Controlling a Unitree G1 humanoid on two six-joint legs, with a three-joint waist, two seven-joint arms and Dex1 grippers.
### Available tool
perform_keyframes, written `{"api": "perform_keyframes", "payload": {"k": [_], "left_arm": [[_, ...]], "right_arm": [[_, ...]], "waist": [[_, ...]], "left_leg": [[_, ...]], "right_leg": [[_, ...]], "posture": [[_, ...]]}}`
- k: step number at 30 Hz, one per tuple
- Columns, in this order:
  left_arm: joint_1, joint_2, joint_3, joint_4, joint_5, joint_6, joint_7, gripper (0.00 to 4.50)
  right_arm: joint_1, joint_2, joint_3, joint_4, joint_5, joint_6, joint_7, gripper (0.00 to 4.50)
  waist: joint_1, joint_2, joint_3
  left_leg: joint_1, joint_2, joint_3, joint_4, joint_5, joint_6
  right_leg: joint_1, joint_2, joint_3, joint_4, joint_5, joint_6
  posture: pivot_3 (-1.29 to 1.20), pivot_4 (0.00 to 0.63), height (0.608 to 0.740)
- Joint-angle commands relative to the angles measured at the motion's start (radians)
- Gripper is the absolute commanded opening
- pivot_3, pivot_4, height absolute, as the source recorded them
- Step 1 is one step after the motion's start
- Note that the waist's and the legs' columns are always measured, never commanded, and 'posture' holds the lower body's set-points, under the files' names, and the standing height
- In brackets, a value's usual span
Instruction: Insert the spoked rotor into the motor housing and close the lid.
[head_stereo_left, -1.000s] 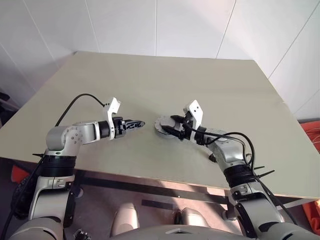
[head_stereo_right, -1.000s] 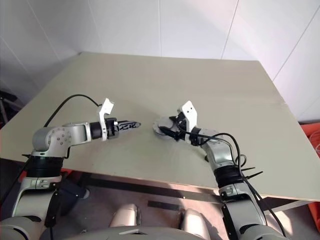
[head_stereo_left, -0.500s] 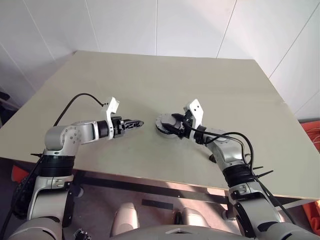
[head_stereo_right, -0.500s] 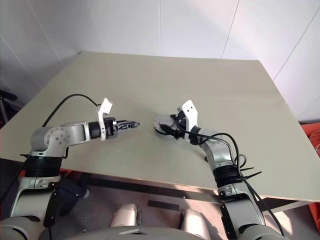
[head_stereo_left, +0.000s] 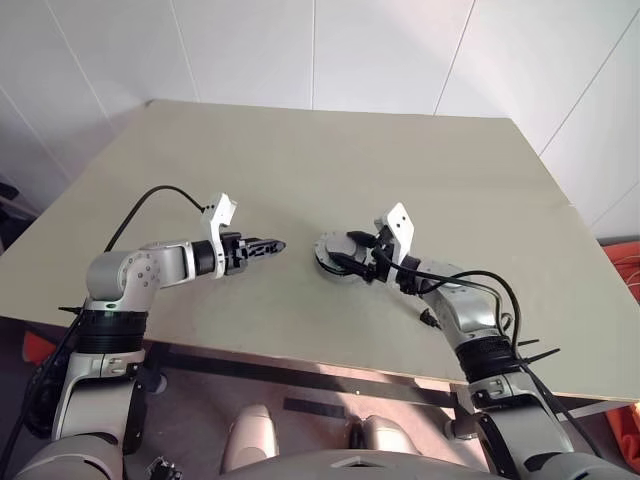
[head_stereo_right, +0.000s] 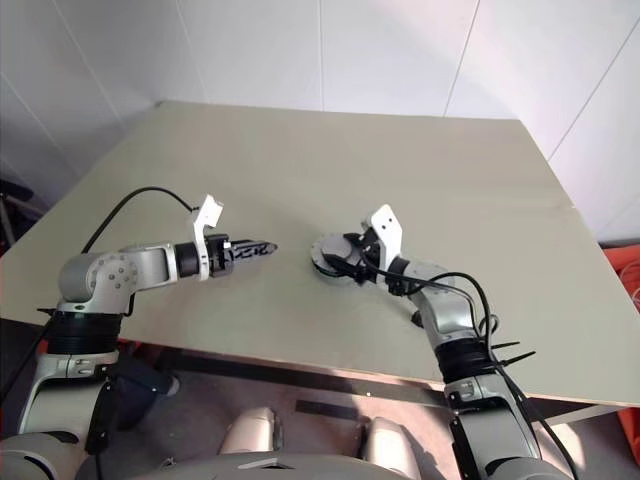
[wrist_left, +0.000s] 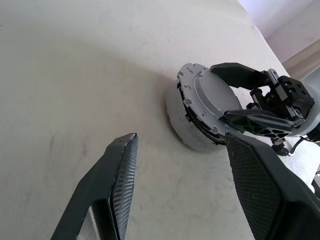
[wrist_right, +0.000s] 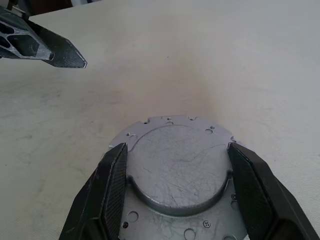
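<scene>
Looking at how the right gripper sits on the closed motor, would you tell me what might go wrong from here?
1. The right gripper has its fingers on either side of the lid, which is lying closed on the motor housing; pulling back carelessly might lift it open again.
2. The left gripper hovers open close by; moving in could nudge the housing across the table.

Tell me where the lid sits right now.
The lid lies closed, plain face up, on the motor housing near the table's middle, between the right gripper's fingers, with the left gripper apart to its left.
</scene>
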Motion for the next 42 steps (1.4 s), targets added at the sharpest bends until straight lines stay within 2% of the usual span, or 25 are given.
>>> {"api": "perform_keyframes", "payload": {"k": [1,12,33,42], "left_arm": [[-0.027,0.008,0.012,-0.004,-0.002,-0.018,-0.010,2.97],[-0.022,0.007,0.012,-0.005,-0.002,-0.020,-0.008,2.97],[-0.022,0.008,0.016,-0.009,-0.001,-0.019,-0.002,2.97],[-0.022,0.011,0.016,-0.009,-0.001,-0.020,-0.003,2.97]], "right_arm": [[0.005,-0.009,-0.011,-0.028,0.011,0.000,0.006,3.08],[0.015,-0.004,-0.050,-0.096,0.099,0.040,0.033,3.08],[0.008,-0.007,-0.013,0.004,-0.021,-0.049,-0.012,3.08],[0.003,-0.014,-0.015,0.055,-0.043,-0.083,-0.021,3.08]], "waist": [[0.000,0.000,0.000],[0.000,0.000,0.000],[0.001,0.000,0.000],[0.001,0.000,0.000]], "left_leg": [[0.000,0.000,0.000,0.000,0.000,0.000],[0.000,0.000,0.000,0.000,0.000,0.000],[0.001,0.000,0.000,0.000,0.000,0.000],[0.007,0.000,0.000,0.000,-0.001,0.001]], "right_leg": [[0.000,0.000,0.000,0.000,0.000,0.000],[0.000,0.000,0.000,-0.001,0.000,0.000],[0.001,0.000,0.000,-0.001,0.000,0.000],[0.007,0.000,0.000,-0.001,0.000,0.000]], "posture": [[0.00,0.000,0.740],[0.00,0.000,0.740],[0.00,0.000,0.740],[0.00,0.000,0.740]]}}
